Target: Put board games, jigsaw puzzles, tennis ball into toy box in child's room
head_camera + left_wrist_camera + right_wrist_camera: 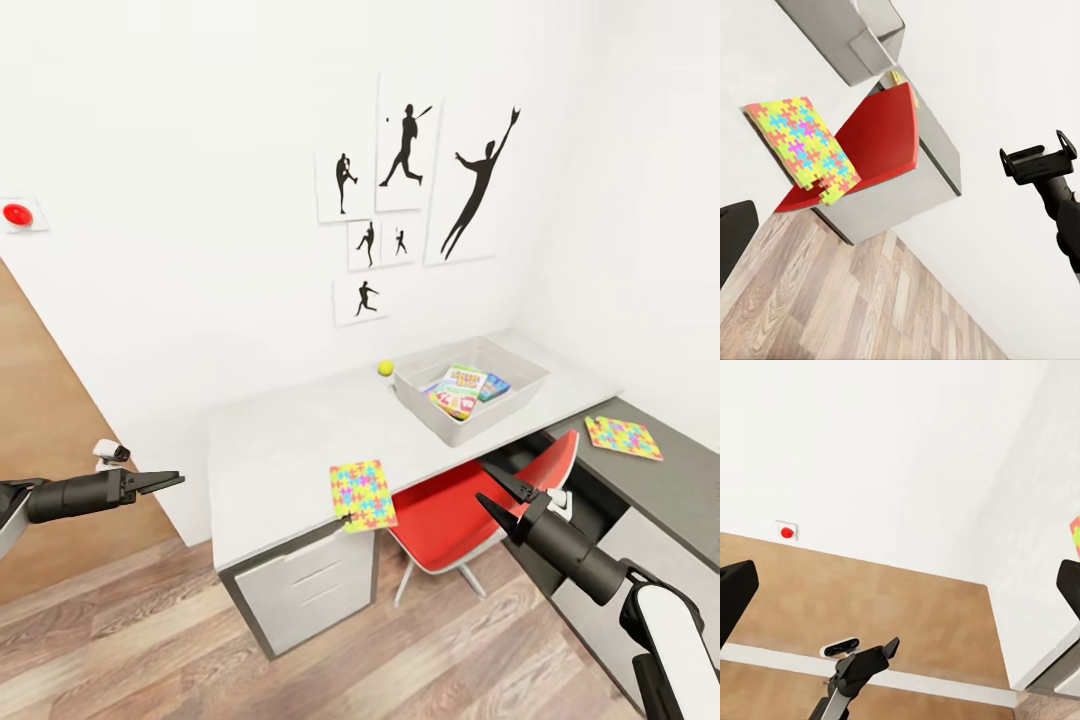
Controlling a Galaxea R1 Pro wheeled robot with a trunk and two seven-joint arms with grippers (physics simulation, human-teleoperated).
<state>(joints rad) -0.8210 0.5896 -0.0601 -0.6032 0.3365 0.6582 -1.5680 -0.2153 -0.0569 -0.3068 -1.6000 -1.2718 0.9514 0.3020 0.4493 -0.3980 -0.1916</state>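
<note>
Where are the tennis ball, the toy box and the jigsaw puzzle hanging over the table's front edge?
tennis ball (385, 368), head view, middle of the ball.
toy box (432, 419), head view, front wall.
jigsaw puzzle (362, 493), head view, centre of its patterned face.

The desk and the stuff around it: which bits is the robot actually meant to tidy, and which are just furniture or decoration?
Part of the job:
toy box
board games already inside it
tennis ball
jigsaw puzzle at the table edge
second jigsaw puzzle

Just there:
red chair
wall pictures
red button
</note>
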